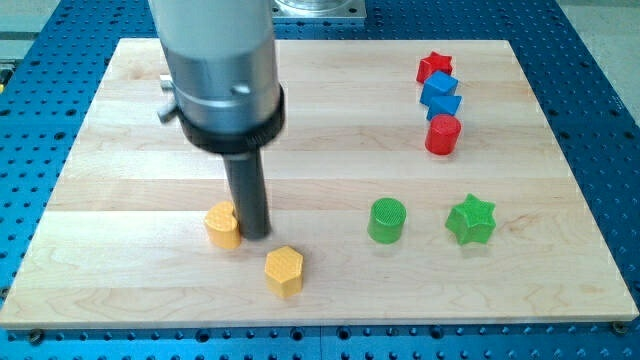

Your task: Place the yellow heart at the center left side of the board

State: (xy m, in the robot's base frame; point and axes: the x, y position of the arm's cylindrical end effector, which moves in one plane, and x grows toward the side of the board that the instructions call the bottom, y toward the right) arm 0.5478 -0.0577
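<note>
Yellow heart, probably a heart though partly hidden, sits left of the board's lower centre, touching my tip on its right. I have no jaws, only the rod. Yellow hexagon lies near, lower right.

Eight blocks sit on the surface. Two are yellow: a heart and a hexagon. Two are green: a cylinder and a star. Two are red: a star and a cylinder. Two are blue.
</note>
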